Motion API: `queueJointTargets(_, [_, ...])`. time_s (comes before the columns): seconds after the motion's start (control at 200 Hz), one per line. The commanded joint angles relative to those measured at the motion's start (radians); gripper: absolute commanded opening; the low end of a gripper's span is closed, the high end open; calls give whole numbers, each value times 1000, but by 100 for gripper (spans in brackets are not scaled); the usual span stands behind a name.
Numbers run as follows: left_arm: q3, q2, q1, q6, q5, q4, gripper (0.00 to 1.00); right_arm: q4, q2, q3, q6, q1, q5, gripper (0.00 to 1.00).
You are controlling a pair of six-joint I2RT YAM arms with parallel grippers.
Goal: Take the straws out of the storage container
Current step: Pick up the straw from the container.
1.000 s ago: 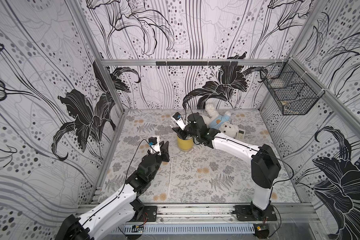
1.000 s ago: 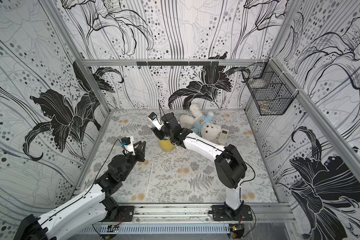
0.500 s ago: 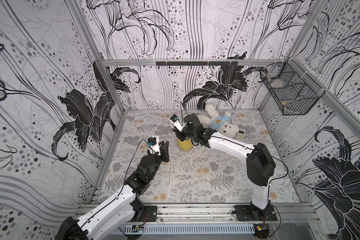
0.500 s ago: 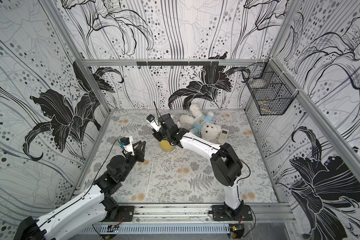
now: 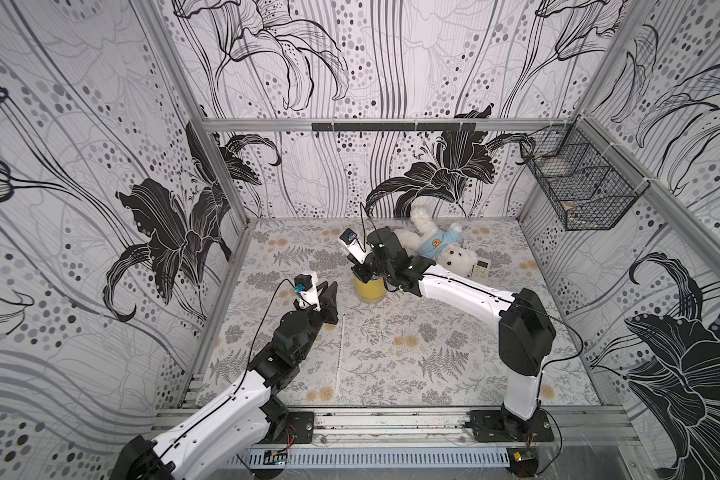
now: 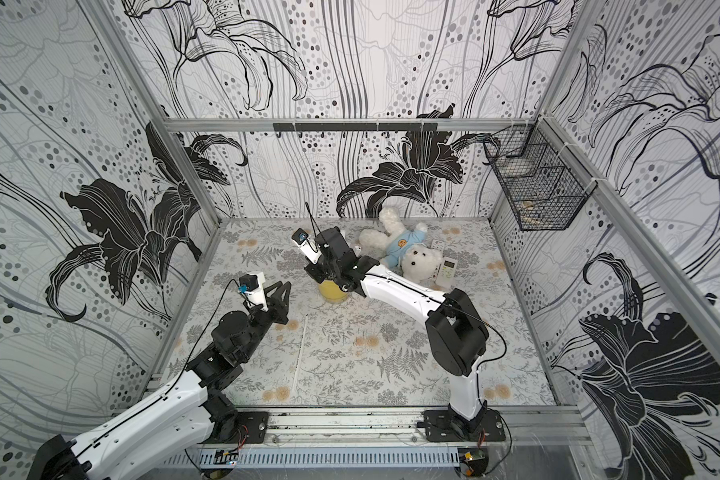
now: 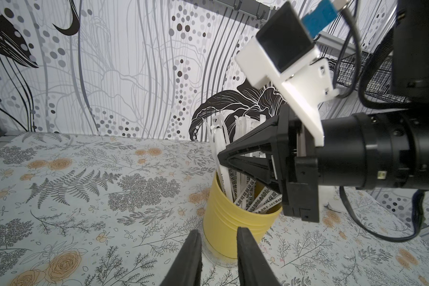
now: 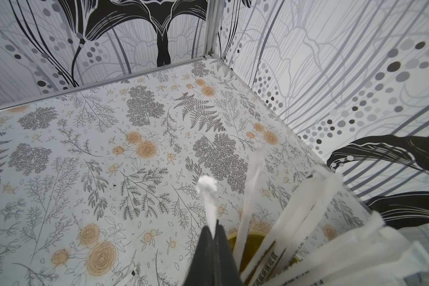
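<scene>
Left gripper (image 5: 328, 286): jaws half parted, empty, just beside the yellow cup (image 7: 228, 222) at its 9 o'clock in both top views. A loose straw (image 5: 341, 353) lies flat at about 7 o'clock. The straws (image 7: 219, 141) stand in the cup. Right gripper (image 8: 214, 226) is pressed shut on a single straw (image 8: 209, 198) near its top.

Judged step: extraction. The next move calls for a straight lift without tipping the cup.

From above, the right wrist hides the cup mouth, so the straw count is unreadable.

Both top views look steeply down from high at 6 o'clock toward 12. Both wrist views sit close, sharing the storage container (image 7: 229, 222) and straws (image 7: 245, 198).
</scene>
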Motion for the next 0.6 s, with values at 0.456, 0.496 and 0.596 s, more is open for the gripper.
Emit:
queueJointTargets(0.456, [3, -23, -3, -14, 41, 10, 30, -55, -122, 105, 77, 7, 6, 0])
queueJointTargets(0.496, [3, -26, -2, -16, 41, 6, 30, -56, -122, 116, 79, 7, 10, 0])
queueJointTargets(0.596, [2, -33, -3, -15, 43, 3, 29, -72, -121, 156, 85, 7, 26, 0])
